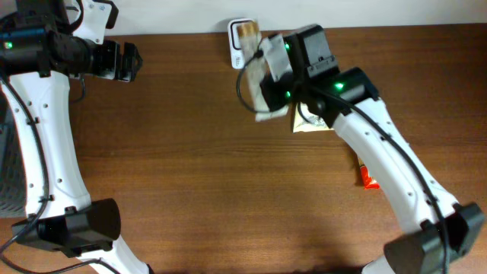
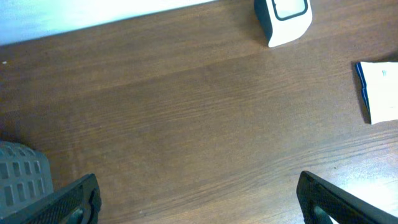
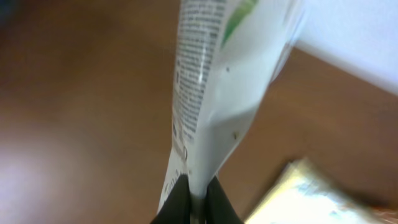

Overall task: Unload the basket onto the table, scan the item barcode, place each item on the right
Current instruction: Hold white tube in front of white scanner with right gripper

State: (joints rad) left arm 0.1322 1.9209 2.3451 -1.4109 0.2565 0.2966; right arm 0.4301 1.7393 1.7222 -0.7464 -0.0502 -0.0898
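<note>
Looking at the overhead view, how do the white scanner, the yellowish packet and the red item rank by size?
1. white scanner
2. yellowish packet, partly hidden, so its rank against the scanner is unsure
3. red item, also partly hidden

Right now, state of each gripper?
Left gripper: jaws open, empty.
Right gripper: jaws shut on white printed pouch.
</note>
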